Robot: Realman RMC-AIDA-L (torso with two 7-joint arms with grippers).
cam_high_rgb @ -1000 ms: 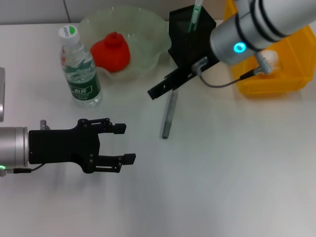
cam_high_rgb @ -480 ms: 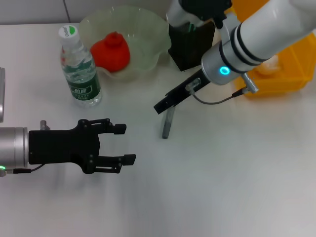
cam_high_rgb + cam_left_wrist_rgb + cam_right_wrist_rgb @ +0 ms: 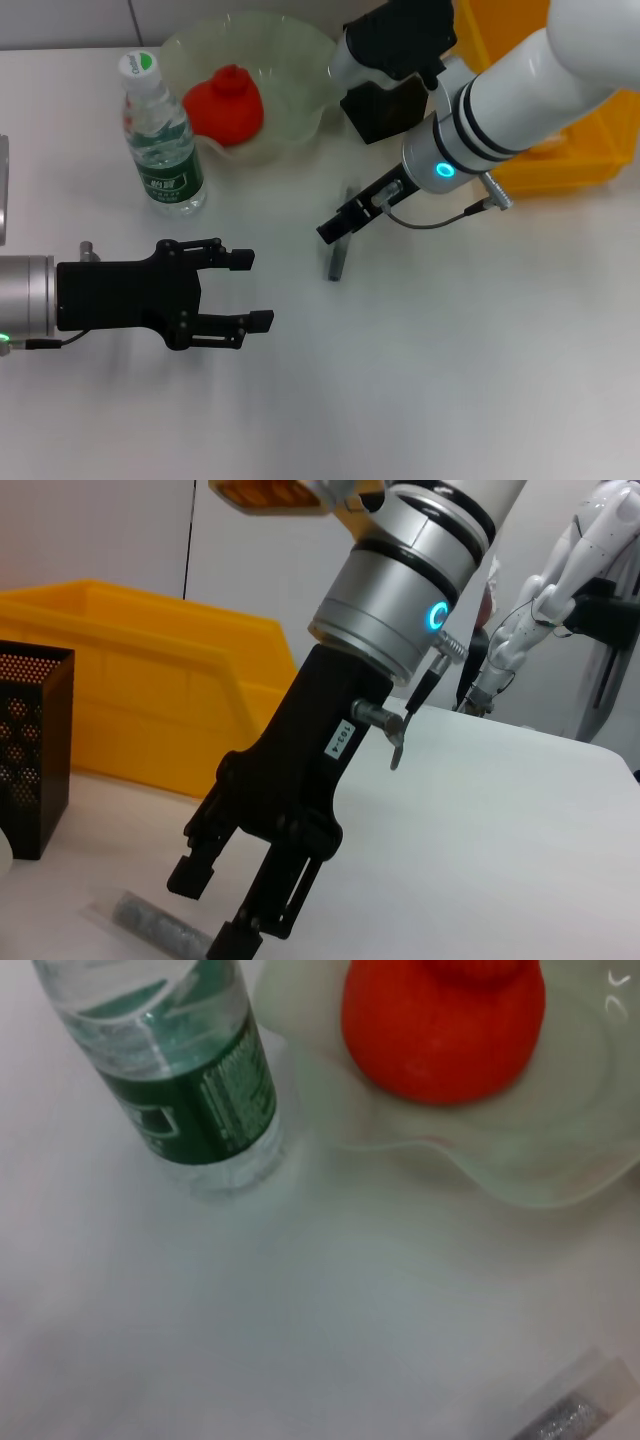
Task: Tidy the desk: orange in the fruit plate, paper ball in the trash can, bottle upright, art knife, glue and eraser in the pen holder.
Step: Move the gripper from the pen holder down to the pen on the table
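Step in hand: art knife (image 3: 337, 255) pickup. Right gripper (image 3: 343, 222) just over it, jaws part open, empty; next needs closing on knife, then pen holder (image 3: 385, 103). Left gripper (image 3: 245, 291) idle near left, open, empty.

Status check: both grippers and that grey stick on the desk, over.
Right gripper open, poised just over the grey stick. Stick flat on desk, not gripped. Left gripper open, idle near side. Nothing blocking.

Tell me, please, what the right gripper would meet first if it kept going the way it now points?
Probably the grey art knife lying on the desk: the right gripper, fingers open, angles down just above its upper part. Past that, only bare desk. Its height is hard to judge.
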